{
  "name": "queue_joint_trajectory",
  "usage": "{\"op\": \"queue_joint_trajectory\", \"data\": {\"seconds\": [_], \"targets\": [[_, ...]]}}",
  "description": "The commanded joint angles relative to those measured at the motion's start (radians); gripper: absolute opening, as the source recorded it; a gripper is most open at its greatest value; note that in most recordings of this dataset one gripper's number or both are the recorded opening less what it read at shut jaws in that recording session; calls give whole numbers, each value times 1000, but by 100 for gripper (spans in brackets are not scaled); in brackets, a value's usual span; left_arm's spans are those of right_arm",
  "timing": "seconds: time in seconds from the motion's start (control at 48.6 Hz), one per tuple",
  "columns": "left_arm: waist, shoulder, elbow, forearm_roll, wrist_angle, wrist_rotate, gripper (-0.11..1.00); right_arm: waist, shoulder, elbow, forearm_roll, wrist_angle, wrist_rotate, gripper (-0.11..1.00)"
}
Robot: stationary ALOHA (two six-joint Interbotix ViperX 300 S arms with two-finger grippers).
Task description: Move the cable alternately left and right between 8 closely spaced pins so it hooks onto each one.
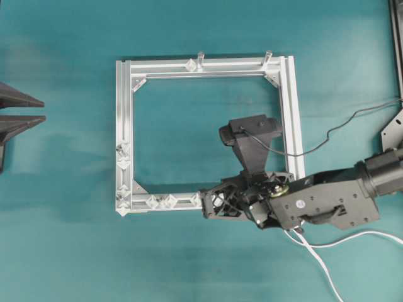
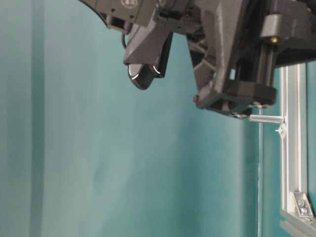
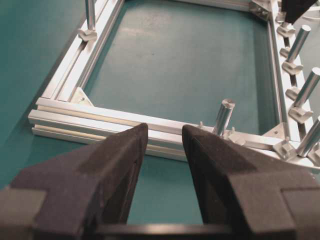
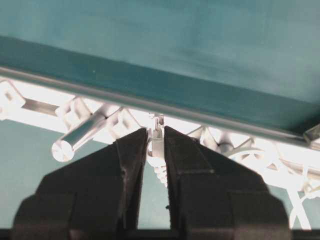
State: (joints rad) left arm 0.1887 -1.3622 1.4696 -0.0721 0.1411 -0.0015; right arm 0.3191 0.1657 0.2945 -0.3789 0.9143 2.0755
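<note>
Landmark: square aluminium frame (image 1: 208,68) lying flat on the teal desk (image 1: 75,251).

Right gripper (image 4: 155,137) sits over the frame's bottom rail, near its bottom-right corner in the overhead view. Its fingers (image 4: 131,150) are nearly together, pinching the small whitish plug at the end of the cable (image 1: 318,259). In the right wrist view the plug pokes up between the fingertips, right against the bright rail.

From under the right arm the cable trails away from the frame, off its bottom-right corner, white, limp, on the desk; one strand runs to the bottom edge of the overhead view, another curves toward the right edge. Cannot tell if it touches any pin yet.

Pins (image 1: 123,156): upright round metal posts on the frame, with small faceted studs at their feet. A close pair of studs on the left rail's lower half, more at the bottom-left corner, a pair on the bottom rail just left of the right gripper, one on the top rail beside a post. Two upright metal posts (image 1: 201,60) stand on the top rail.

Left gripper (image 3: 162,150) is well off the frame's left side, only finger tips at the overhead view's left edge. Left wrist view: fingers (image 3: 120,165) spread apart, nothing between them, frame rail just beyond.

A thin black wire (image 1: 352,119) runs from the right gripper over the frame's right rail to the overhead view's right edge.
</note>
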Motion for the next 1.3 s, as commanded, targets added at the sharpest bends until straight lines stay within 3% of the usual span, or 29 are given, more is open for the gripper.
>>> {"op": "queue_joint_trajectory", "data": {"seconds": [0.0, 1.277], "targets": [[3, 8, -9, 3, -9, -3, 47, 12, -14, -28, 0, 2, 2, 14], [3, 8, -9, 3, -9, -3, 47, 18, 3, -38, 0, 11, 3, 14]]}}
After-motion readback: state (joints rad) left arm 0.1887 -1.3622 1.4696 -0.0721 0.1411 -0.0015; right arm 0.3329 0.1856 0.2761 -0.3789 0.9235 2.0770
